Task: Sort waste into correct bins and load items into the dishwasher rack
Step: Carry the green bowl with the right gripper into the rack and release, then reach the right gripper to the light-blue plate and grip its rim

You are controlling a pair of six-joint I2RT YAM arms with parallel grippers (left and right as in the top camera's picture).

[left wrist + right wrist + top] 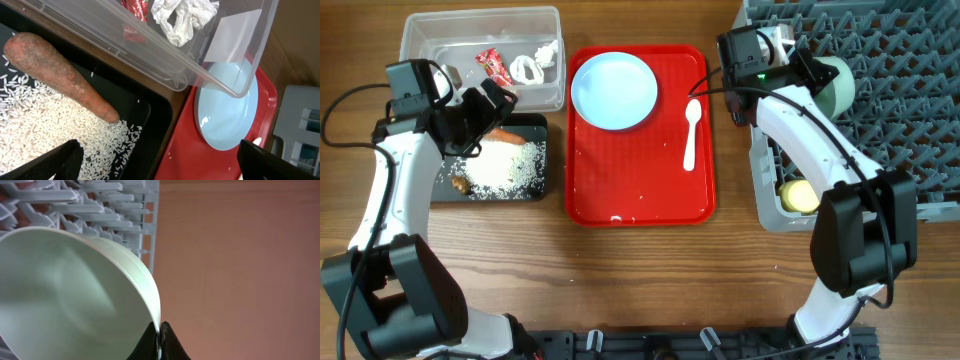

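Note:
My left gripper [492, 103] [160, 165] is open and empty, above the right end of the black tub [490, 197]. That tub holds the orange carrot [505, 134] [60, 75], loose white rice [510, 168] [40, 125] and a brown lump [460, 184]. The clear tub [420, 40] [200, 65] holds the red wrapper [493, 66] and white scrap [535, 65] [182, 20]. My right gripper [812, 68] [160, 340] is shut on the rim of the mint-green bowl [838, 85] [65, 295], over the grey rack [900, 120] [100, 205]. The light blue plate is in view.
The red tray [640, 190] [185, 155] sits in the middle with the light blue plate [614, 90] [227, 115] and the white spoon [690, 135] on it. A yellow cup [800, 195] lies in the rack's front left corner.

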